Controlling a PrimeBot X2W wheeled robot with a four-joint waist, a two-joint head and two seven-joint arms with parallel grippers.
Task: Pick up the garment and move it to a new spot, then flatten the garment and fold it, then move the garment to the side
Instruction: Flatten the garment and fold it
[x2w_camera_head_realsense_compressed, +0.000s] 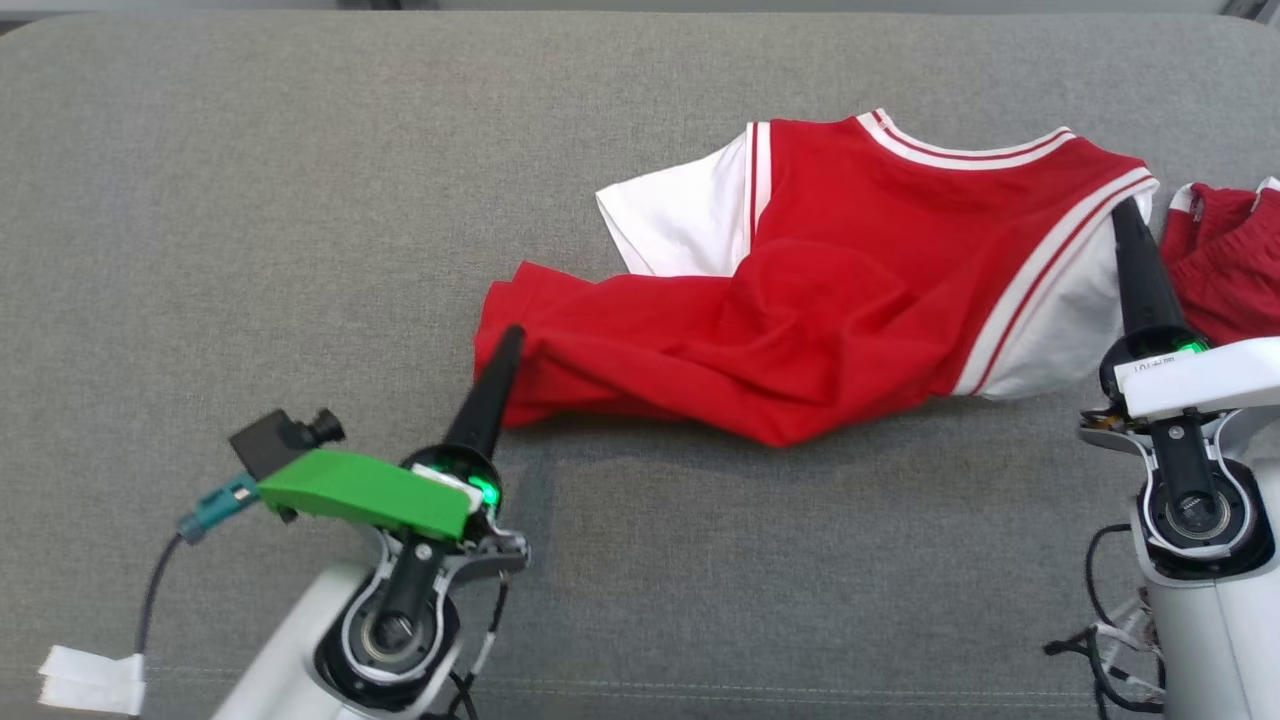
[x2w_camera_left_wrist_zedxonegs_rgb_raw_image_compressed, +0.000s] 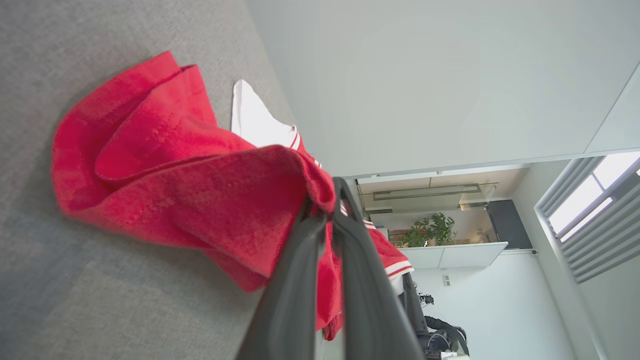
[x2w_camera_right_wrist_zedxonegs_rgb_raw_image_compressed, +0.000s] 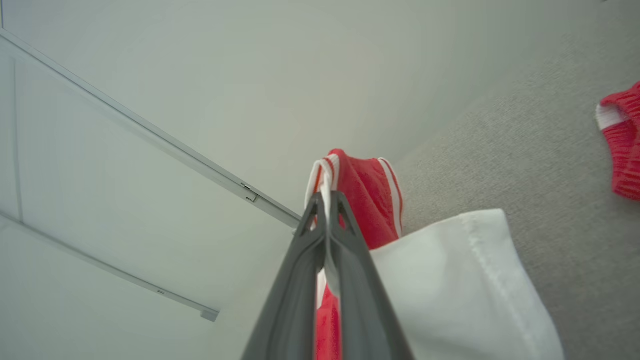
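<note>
Holds red basketball-style jersey w/ white short sleeves and red-white striped trim (x2w_camera_head_realsense_compressed: 830, 300) at both ends, crumpled across centre-right of grey woven-fabric surface (x2w_camera_head_realsense_compressed: 300, 200), neck opening toward far edge, red body bunched in folds toward L. Pinches red hem corner at garment's L end w/ L gripper (x2w_camera_head_realsense_compressed: 510, 338), shut tight; in L wrist view, red cloth wrapped over the closed dark fingertips, rest of fabric trailing onto the grey. Clamps striped armhole edge at garment's R end w/ R gripper (x2w_camera_head_realsense_compressed: 1127, 212), also fully closed; in R wrist view, trim squeezed between both fingers, white sleeve hanging just beside. Second red mesh-like item w/ white band (x2w_camera_head_realsense_compressed: 1225, 265) just R of R gripper, at frame edge; touching jersey or not, can't tell. Green plastic mount (x2w_camera_head_realsense_compressed: 365, 492) w/ small black camera on L wrist. White tape strip (x2w_camera_head_realsense_compressed: 90, 680) on cable, bottom L.
</note>
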